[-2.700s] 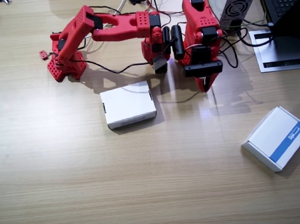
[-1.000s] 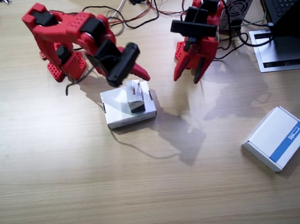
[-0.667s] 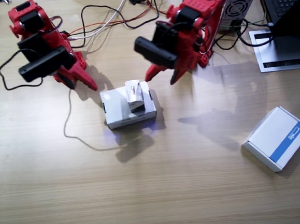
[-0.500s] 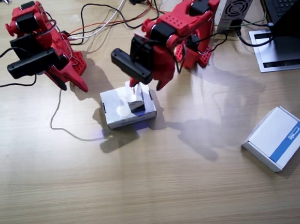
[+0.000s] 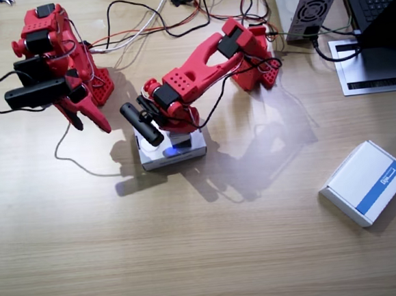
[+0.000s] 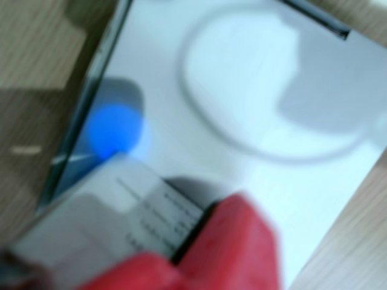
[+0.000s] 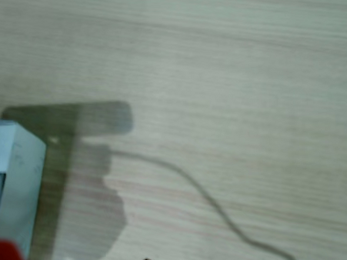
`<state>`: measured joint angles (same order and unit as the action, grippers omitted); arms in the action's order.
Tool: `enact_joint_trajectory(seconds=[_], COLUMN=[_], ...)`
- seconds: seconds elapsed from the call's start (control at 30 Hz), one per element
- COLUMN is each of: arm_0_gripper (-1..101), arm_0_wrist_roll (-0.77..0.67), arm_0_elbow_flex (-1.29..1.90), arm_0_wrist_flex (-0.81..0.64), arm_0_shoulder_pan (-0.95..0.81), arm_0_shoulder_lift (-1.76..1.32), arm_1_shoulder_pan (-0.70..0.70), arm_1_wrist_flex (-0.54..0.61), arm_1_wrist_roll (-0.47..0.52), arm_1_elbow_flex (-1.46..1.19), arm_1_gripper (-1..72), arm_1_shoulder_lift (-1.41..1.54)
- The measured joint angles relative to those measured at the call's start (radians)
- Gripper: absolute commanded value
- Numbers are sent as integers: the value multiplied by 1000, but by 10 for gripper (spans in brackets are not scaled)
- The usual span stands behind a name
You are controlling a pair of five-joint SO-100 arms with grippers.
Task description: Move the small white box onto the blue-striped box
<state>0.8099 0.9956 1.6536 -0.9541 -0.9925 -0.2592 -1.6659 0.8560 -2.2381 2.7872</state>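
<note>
Touching the small white box (image 6: pixel 103 217), left arm's red fingers (image 6: pixel 233 241)

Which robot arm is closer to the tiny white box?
The left. The left gripper is down right at the small white box on the plain white box; the right gripper hangs apart, beside it.

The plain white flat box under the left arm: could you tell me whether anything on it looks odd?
A blue glow lies on the plain white flat box. Otherwise nothing stands out.
</note>
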Motion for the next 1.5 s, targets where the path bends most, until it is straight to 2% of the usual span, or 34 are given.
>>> enact_joint_trajectory(seconds=[0.23,0.4,0.57,0.83,1.1,1.5], arm_0_gripper=[223,250,270,270,271,271], arm_0_wrist_roll=[37,43,106,308,468,548], arm_0_elbow_flex=[-8,2,0,-17,-86,-291], arm_0_wrist_flex=[2,2,2,2,2,2], arm_0_shoulder_pan=[15,135,388,894,1154,1355], arm_0_shoulder_lift=[-35,-126,-215,-282,-282,-83], arm_1_shoulder_pan=[-2,-21,-32,-34,-34,-34], arm_1_wrist_flex=[14,18,49,51,51,51], arm_1_wrist_roll=[0,-12,-12,-29,-31,-46], arm_1_elbow_flex=[-15,-15,-37,-48,-48,-48], arm_1_gripper=[531,531,531,531,531,537], arm_1_shoulder_lift=[18,20,23,35,35,35])
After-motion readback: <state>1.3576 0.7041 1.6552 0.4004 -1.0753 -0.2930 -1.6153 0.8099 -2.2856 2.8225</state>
